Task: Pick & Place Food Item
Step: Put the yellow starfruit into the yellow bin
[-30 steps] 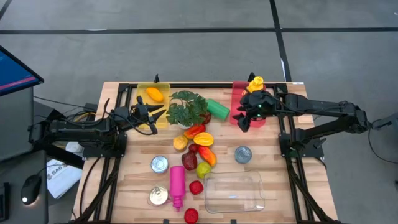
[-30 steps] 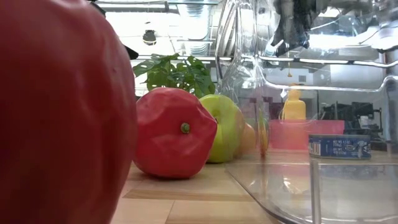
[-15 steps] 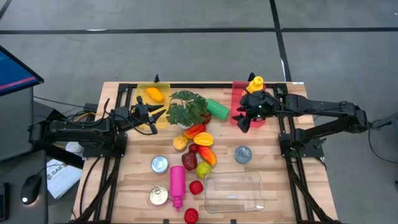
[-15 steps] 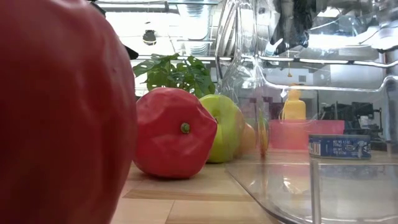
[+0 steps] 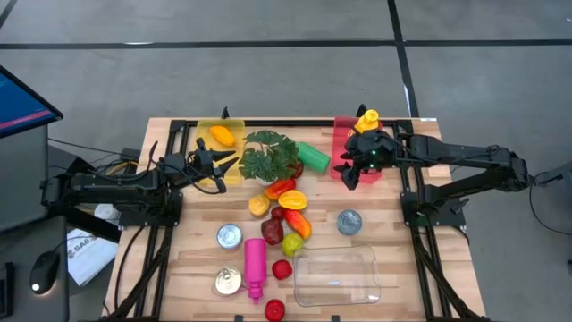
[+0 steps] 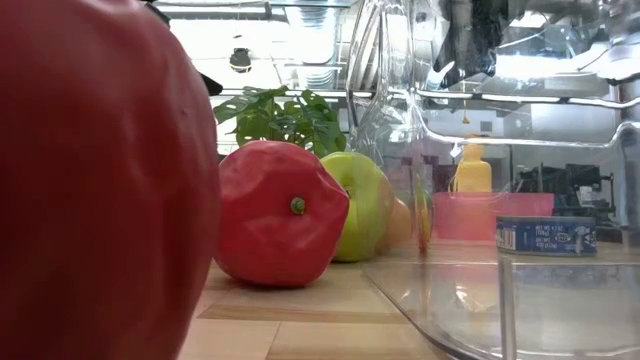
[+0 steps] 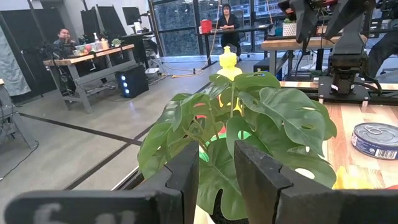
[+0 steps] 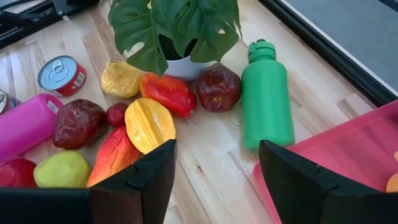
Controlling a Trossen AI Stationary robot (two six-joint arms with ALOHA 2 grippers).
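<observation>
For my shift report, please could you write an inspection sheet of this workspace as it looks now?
Surface: wooden table, no spills seen.
Job's things: fruit pile mid-table; orange fruit in the yellow bin; pink bin under the right arm; clear container at the near edge.
Clutter: potted plant, green bottle, pink bottle, three cans.
Grippers: left gripper beside the yellow bin, nearly closed, empty; right gripper over the pink bin, open, empty.
Cables: bundle at the left arm's base.
Surroundings: people at desks beyond the table.
</observation>
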